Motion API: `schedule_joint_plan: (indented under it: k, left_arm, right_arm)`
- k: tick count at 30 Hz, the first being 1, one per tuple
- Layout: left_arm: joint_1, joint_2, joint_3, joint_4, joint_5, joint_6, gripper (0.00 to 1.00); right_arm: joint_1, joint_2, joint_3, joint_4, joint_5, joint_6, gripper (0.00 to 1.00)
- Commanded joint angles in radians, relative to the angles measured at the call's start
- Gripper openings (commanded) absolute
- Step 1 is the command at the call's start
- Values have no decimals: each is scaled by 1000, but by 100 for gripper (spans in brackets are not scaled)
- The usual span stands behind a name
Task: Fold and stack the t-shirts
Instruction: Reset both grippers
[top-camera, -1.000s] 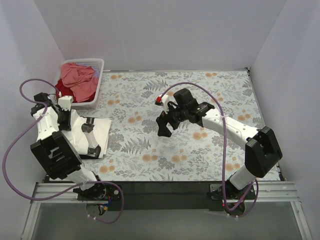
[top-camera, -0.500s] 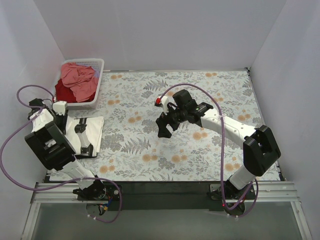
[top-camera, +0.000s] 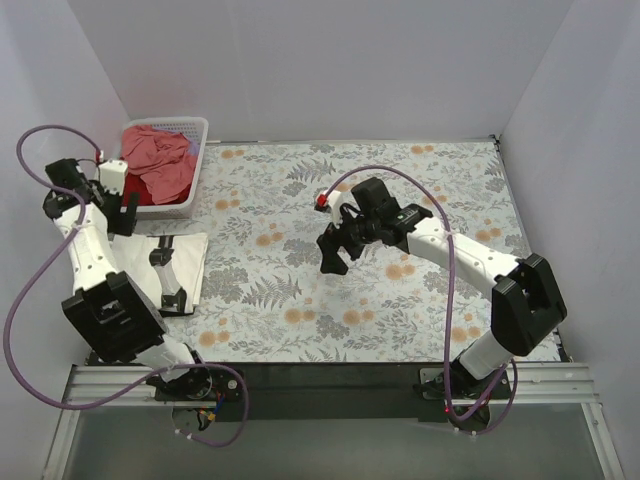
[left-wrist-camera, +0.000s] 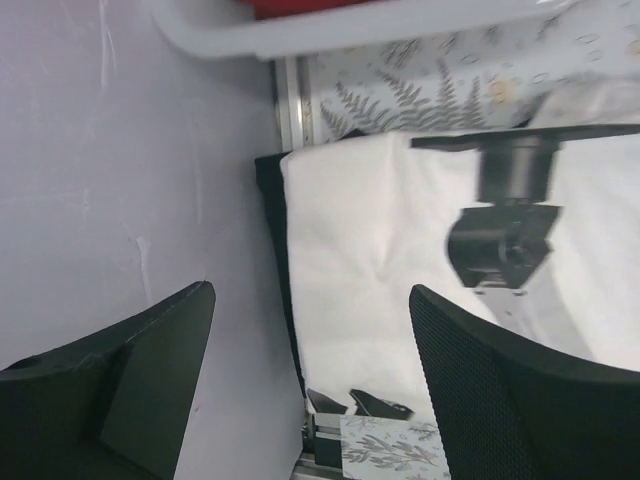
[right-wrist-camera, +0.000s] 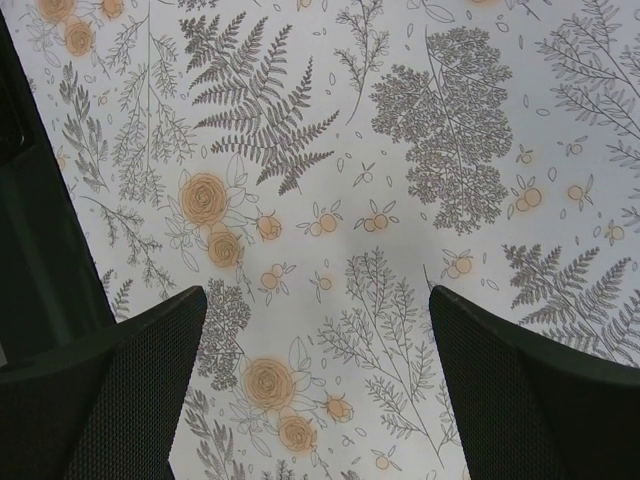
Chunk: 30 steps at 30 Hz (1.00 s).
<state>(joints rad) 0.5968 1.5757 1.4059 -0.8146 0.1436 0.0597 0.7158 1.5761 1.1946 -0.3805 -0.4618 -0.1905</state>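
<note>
A folded cream-white t-shirt (top-camera: 190, 252) lies at the table's left edge, partly under my left arm's links. In the left wrist view this cream-white t-shirt (left-wrist-camera: 380, 260) rests on a black t-shirt (left-wrist-camera: 270, 230), of which only a thin edge shows. A salmon-pink t-shirt (top-camera: 155, 150) and a dark red one (top-camera: 128, 185) lie crumpled in the basket. My left gripper (top-camera: 126, 210) (left-wrist-camera: 310, 390) hangs open above the stack's far left corner, holding nothing. Over the middle of the table, my right gripper (top-camera: 335, 255) (right-wrist-camera: 320, 390) is wide open and empty.
The white lattice basket (top-camera: 200, 160) stands at the back left corner, just beyond my left gripper; its rim (left-wrist-camera: 350, 25) shows in the left wrist view. The left wall is close beside the stack. The floral tablecloth (top-camera: 400, 320) covers the table.
My left gripper has opened, let go of the cream-white t-shirt and risen back toward the basket. The shirt slid left a little before being released. The right arm has barely moved.
</note>
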Motion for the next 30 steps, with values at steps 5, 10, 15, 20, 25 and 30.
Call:
schedule_joint_plan:
  k: [5,10,15,20,25,30]
  left_arm:
    - [-314,-163,106,-119,14,-175,84]
    - [-581,-74,209,-141,60,-403,86]
    - [-832,79,251,-71,54,-592,87]
    - [-954,152,193,49,109,-711,87]
    - [-982,159,73,141,185,-781,88]
    - [-983,116,-13,176,186,-816,88]
  right_arm:
    - [-142,-105,14,-84,0,-35,98]
    - [-301,-177,-20,-123,-5,-44,98]
    - [-488,-231,-69,-158,-11,-41,99]
    - [-601,-289,-180,-161,55,-33,98]
    - [-644,-340,-271,-158,86,-30,98]
    - [-645,-366,-291,-156,77,-21,98]
